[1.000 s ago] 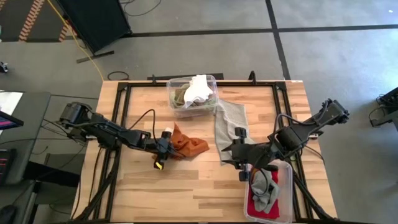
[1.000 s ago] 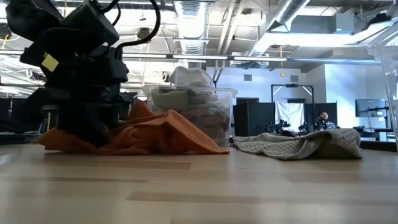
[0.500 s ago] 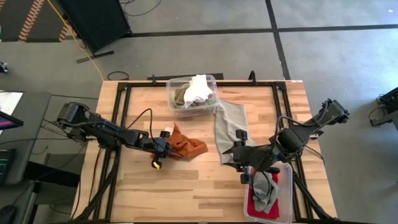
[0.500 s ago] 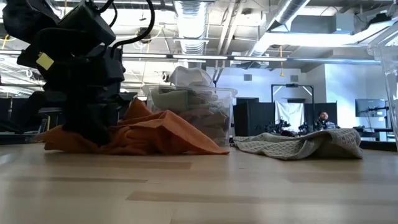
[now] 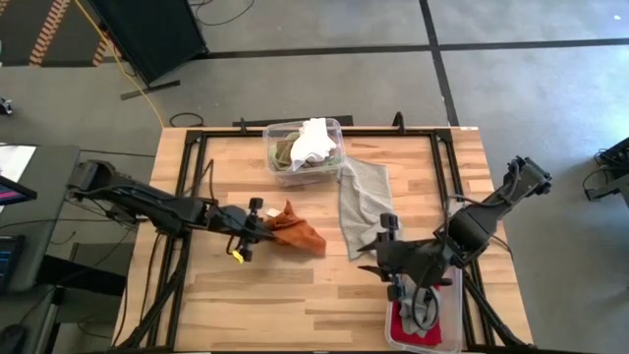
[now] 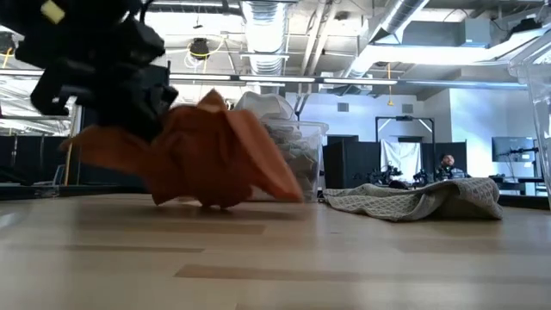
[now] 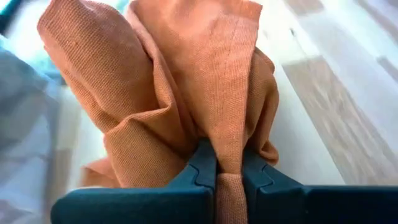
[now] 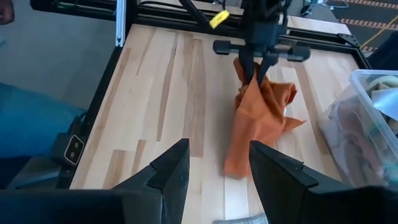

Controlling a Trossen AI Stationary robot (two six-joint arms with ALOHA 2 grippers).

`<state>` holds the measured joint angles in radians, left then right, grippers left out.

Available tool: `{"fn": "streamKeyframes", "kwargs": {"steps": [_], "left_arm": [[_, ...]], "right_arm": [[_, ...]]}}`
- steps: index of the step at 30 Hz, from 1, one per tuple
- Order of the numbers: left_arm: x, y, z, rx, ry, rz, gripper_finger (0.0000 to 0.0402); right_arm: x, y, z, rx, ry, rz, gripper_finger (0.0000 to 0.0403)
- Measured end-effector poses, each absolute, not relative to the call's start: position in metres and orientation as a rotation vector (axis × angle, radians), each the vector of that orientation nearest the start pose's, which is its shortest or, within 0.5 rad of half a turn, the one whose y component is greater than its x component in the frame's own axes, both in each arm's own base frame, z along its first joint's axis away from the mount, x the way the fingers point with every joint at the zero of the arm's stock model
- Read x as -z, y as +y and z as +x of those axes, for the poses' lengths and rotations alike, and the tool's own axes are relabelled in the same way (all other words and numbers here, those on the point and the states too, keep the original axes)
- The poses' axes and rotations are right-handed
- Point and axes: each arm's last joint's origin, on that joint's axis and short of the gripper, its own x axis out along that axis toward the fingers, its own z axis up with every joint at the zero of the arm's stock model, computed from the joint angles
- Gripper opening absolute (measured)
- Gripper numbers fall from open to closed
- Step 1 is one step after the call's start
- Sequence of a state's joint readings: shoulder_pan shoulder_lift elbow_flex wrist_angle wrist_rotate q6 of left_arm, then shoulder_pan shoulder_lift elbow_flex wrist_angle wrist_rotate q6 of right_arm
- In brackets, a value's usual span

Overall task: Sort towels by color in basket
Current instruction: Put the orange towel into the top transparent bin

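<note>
Left gripper (image 5: 263, 222) sat over the table's left-centre, its jaws pinched tight on a fold of the rust-orange towel (image 5: 293, 229). From the low camera, the cloth (image 6: 215, 155) hung lifted from the gripper (image 6: 129, 95), only its lowest folds touching the wooden table (image 6: 275, 258). Left wrist camera showed the fabric (image 7: 186, 93) clamped between the two fingers (image 7: 202, 165), bunched up above them.

Right gripper (image 5: 393, 264) hovered near the table's right-near corner, jaws partly apart with nothing between them. It stood just left of a clear bin (image 5: 450, 320) at the near right edge, which held a red towel (image 5: 401, 326) with a grey one (image 5: 425, 313) on top. Right wrist camera looked past its own fingers (image 8: 168, 171) at the hanging orange cloth (image 8: 258, 118) and the other arm's gripper (image 8: 260, 65).

A second clear bin (image 5: 305, 149) stood at the far middle of the table, holding a white cloth (image 5: 314, 138) over greenish ones. A grey-beige towel (image 5: 362, 205) lay spread flat on the table between that bin and the right gripper, well apart from the orange one.
</note>
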<state>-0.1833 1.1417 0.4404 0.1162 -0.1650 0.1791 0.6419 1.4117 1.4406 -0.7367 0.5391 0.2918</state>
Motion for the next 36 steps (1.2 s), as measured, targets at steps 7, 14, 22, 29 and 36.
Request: {"fn": "streamKeyframes", "kwargs": {"steps": [7, 14, 22, 29, 36], "left_arm": [[-0.204, -0.031, 0.203, 0.009, 0.447, 0.311, 0.0011], [-0.239, -0.025, 0.205, -0.040, 0.395, 0.357, 0.0011], [-0.295, -0.011, 0.212, -0.128, 0.381, 0.461, 0.0011], [-0.351, 0.011, 0.209, -0.235, 0.317, 0.519, 0.0011], [-0.363, 0.045, 0.220, -0.290, 0.417, 0.525, 0.0011]], "right_arm": [[-0.367, 0.169, 0.235, 0.021, 0.607, -0.089, 0.0195], [-0.367, 0.173, 0.231, 0.042, 0.602, -0.077, 0.0195], [-0.361, 0.175, 0.234, 0.054, 0.616, -0.094, 0.0195], [-0.353, 0.180, 0.237, 0.069, 0.649, -0.096, 0.0195], [-0.339, 0.184, 0.243, 0.103, 0.705, -0.108, 0.0195]]}}
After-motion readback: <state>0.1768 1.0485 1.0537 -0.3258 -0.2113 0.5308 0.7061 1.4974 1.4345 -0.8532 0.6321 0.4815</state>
